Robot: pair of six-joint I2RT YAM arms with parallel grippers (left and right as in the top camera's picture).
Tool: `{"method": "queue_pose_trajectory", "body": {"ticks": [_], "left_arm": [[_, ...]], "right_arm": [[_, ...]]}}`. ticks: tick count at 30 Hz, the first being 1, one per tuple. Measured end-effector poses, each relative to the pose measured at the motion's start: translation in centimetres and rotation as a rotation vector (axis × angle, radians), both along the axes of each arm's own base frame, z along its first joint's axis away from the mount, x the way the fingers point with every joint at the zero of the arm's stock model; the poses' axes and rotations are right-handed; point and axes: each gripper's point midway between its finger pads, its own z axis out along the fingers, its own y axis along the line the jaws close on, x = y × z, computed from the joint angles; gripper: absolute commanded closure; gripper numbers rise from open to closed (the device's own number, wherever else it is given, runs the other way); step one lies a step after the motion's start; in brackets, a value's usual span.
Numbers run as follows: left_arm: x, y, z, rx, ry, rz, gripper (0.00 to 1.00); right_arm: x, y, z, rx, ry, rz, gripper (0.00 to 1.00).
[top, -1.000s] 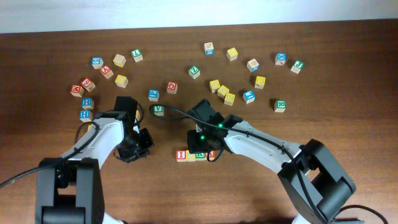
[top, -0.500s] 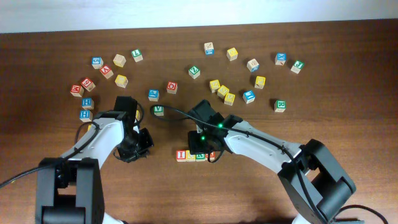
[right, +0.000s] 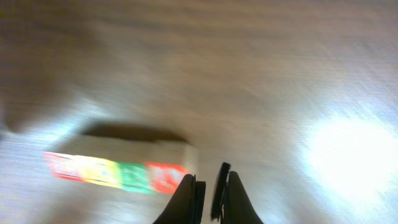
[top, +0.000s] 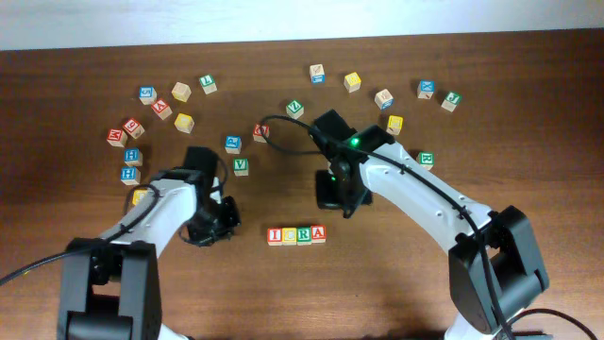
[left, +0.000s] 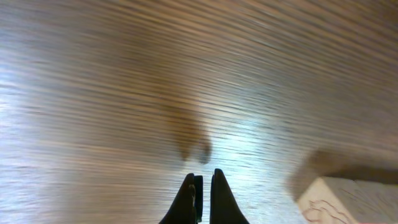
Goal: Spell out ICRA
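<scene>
Overhead, the left gripper (top: 222, 222) is over the dark brown wooden table (top: 396, 283), its fingers pressed together on nothing. To its right lies a row of four small wooden alphabet cubes (top: 296, 234) — red-faced I (top: 275, 235), yellow-faced C (top: 289, 235), green-faced R (top: 304, 234), red-faced A (top: 319, 232) — touching side by side. Beyond the A, clear of it, the right gripper (top: 330, 198) hangs with fingers closed, empty.
</scene>
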Motion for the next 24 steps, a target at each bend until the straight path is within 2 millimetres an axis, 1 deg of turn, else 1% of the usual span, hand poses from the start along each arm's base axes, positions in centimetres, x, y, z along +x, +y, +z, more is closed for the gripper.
{"method": "queue_pose_trajectory", "body": {"ticks": [2,3,6,9,12,14,17,24], "left_arm": [[0.2,-1.5,0.0,-0.008,-0.025,-0.055,1.00],[0.3,-2.5,0.0,-0.012,-0.040,-0.085,1.00],[-0.2,-4.4,-0.3,-0.020,-0.039,-0.134,1.00],[-0.4,-5.7,-0.6,-0.033,-0.041,-0.164,1.00],[-0.6,-7.1,-0.6,-0.055,-0.049,-0.200,1.00],[-0.7,-7.4,-0.6,-0.059,-0.051,-0.210,1.00],[-0.8,-7.3,-0.6,-0.055,-0.049,-0.209,1.00],[-0.7,-7.2,-0.6,-0.052,-0.050,-0.209,1.00]], "right_arm": [[-1.2,-1.0,-1.2,-0.042,0.037,0.004,0.96],[-2.3,-1.3,-2.4,-0.061,0.062,0.016,0.96],[-3.0,-0.7,-4.7,-0.030,0.048,0.033,0.96],[-3.4,-0.2,-5.7,0.009,0.055,0.036,0.96],[-3.3,0.7,-5.6,0.054,0.053,0.039,0.96],[-3.1,1.5,-5.4,0.094,0.051,0.042,0.96],[-3.3,1.8,-5.4,0.112,0.061,0.043,0.96],[-3.6,1.7,-5.3,0.113,0.075,0.043,0.96]]}}
